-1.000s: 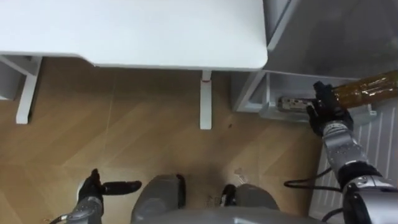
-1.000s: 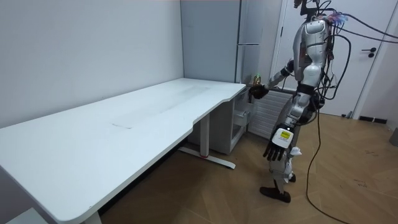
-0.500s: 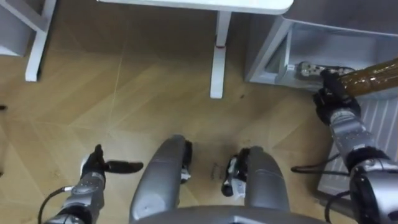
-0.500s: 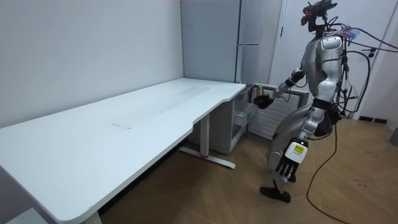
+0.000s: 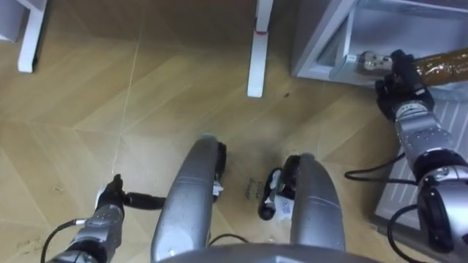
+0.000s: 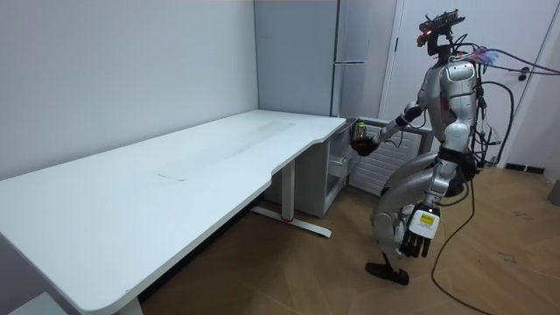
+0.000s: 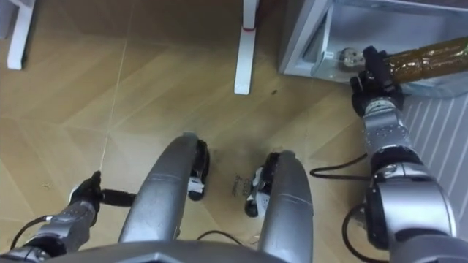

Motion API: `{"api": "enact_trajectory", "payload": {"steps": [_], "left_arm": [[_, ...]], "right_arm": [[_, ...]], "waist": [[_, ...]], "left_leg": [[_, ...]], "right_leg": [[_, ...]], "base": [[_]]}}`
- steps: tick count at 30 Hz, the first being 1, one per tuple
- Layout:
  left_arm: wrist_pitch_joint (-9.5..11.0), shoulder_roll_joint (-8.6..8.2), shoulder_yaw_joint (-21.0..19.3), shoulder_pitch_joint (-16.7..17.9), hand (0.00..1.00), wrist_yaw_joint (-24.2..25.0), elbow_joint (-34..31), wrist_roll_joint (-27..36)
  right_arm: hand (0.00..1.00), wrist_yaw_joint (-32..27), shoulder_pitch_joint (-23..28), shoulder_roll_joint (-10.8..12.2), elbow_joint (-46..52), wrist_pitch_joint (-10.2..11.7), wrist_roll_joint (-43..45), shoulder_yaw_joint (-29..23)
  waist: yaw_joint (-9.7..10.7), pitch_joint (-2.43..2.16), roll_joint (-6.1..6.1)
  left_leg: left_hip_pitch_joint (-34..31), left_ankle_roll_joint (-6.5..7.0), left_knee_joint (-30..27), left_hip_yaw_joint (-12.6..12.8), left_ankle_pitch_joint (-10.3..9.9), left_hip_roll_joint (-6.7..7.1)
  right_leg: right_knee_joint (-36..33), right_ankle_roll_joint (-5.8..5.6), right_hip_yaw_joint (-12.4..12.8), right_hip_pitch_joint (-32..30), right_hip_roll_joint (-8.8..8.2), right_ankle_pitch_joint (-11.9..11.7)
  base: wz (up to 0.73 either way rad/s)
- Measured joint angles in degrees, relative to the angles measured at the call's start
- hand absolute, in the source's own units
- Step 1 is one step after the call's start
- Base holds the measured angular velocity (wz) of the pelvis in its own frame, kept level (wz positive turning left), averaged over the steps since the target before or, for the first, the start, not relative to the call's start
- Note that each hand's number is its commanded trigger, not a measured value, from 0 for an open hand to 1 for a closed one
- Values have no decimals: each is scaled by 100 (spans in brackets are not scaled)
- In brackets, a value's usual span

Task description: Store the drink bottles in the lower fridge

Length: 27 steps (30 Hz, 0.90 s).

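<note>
My right hand (image 5: 398, 79) is clenched round an amber-brown plastic drink bottle (image 5: 442, 66), fingers and thumb wrapped about its lower part. The bottle lies close to level in the eye views, its far end running off the right edge. It is held in the air at the front edge of a pale grey open compartment (image 5: 344, 33) low to the floor. I cannot tell whether any of the bottle is past the compartment's lip. A small pale object (image 5: 369, 60) sits in the compartment just beside my fingers (what it is I cannot make out).

My left hand (image 5: 110, 201) hangs low outside my left thigh with relaxed, straight fingers, holding nothing.

In the room view I stand with both knees bent on the light wooden floor (image 5: 146, 109). I am at the end of a long white desk (image 6: 175, 166), right arm stretched forward. A tall grey fridge (image 6: 350, 52) stands behind the desk's end. A white desk leg with a red mark (image 5: 257, 51) stands left of the compartment, and a white ribbed panel (image 7: 439, 139) lies under my right forearm.
</note>
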State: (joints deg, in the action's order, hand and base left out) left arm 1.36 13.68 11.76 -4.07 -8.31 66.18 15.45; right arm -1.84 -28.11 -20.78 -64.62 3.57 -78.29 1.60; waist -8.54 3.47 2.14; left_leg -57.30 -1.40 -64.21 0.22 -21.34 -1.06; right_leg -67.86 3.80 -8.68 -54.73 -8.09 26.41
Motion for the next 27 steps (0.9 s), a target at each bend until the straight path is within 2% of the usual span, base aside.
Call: {"api": "enact_trajectory", "payload": {"steps": [2, 5, 10, 12, 15, 21, 22, 23, 24, 27], "left_arm": [[-3, 10, 51, -36, 0, 0, 0, 4], [2, 23, 226, -66, 0, -26, 28, 8], [21, 46, 370, -65, 0, -29, 26, 24], [103, 75, 370, -79, 0, -45, 26, 28], [165, 98, 371, -80, 0, -126, 20, 53], [165, 137, 378, -79, 0, -129, 41, 58], [162, 137, 382, -79, 0, -126, 44, 58], [159, 137, 384, -79, 0, -123, 43, 58], [155, 137, 395, -79, 0, -120, 43, 60], [109, 136, 496, -79, 0, -120, 47, 66]], "right_arm": [[100, 8, -133, -45, 11, -8, -15, 79], [100, 18, -249, -165, 31, -60, -33, 225], [100, 42, -572, -184, 84, -65, -41, 275], [100, 81, -619, -184, 84, -101, -59, 275], [100, 83, -635, -183, 84, -135, -53, 283], [100, 68, -689, -182, 83, -238, -53, 267], [57, 60, -689, -182, 79, -238, -53, 266], [4, 43, -688, -182, 73, -246, -54, 265], [0, 28, -689, -182, 73, -247, -54, 264], [0, -15, -689, -183, 31, -294, -62, 265]], "waist": [[17, -2, -1], [18, -4, -2], [56, -2, 25], [71, 4, 61], [83, 9, 94], [198, 10, 132], [203, 10, 132], [212, 10, 132], [216, 11, 133], [214, 14, 137]], "left_leg": [[-100, 16, 59, 42, 34, 16], [-104, 51, 216, 87, 86, 65], [-32, 62, 760, 116, 301, 62], [53, 73, 984, 124, 355, 69], [138, 80, 1192, 102, 383, 72], [265, 132, 1516, 122, 432, 102], [280, 133, 1531, 124, 433, 102], [318, 138, 1580, 124, 435, 99], [344, 140, 1616, 124, 437, 99], [439, 157, 1741, 125, 463, 133]], "right_leg": [[16, 2, 10, -129, -71, -24], [111, -13, 64, -171, -56, -52], [636, 0, 46, -143, -35, -303], [848, -10, 14, -61, -47, -349], [1090, -31, -41, 58, -47, -380], [1452, -111, -82, 224, -71, -434], [1476, -116, -80, 239, -71, -437], [1530, -136, -76, 274, -66, -450], [1553, -143, -72, 294, -67, -454], [1663, -161, -77, 384, -55, -472]], "base": [[2], [4], [-2], [0], [4], [3], [-3], [0], [0], [1]]}}
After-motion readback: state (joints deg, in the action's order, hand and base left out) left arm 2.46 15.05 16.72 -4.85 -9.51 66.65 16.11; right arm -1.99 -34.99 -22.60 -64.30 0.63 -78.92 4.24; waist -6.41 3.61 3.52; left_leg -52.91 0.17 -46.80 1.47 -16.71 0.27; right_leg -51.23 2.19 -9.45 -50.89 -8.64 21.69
